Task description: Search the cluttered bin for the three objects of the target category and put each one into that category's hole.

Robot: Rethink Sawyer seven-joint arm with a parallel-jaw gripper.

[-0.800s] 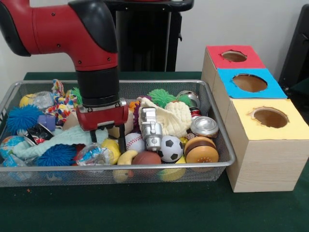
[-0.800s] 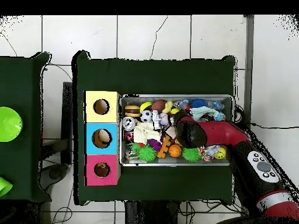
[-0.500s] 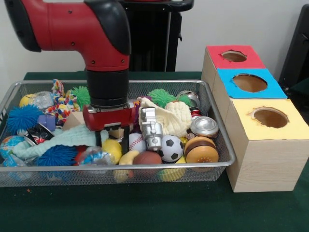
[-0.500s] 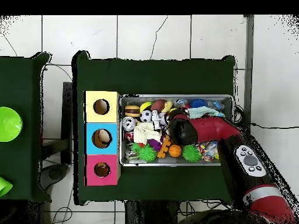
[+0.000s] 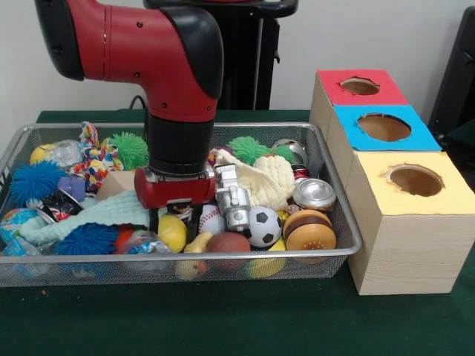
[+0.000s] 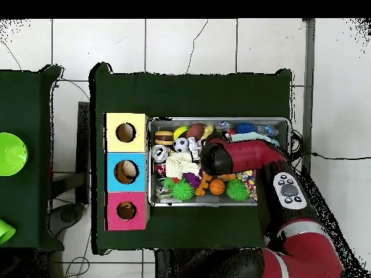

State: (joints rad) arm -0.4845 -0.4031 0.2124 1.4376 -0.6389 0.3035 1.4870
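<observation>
The gripper (image 5: 181, 213) is lowered into the wire bin (image 5: 338, 194) near the rim on the table's camera-side edge. It is released, not clenched. Just beneath it lie a baseball (image 5: 211, 219), a yellow ball (image 5: 172, 231) and the curved yellow toy (image 5: 194, 243). The curved toy should be centred under the tool before descent, and contact with the silver robot figure (image 5: 232, 197) alongside avoided. The holed boxes (image 5: 403, 222) stand beyond the bin's end.
</observation>
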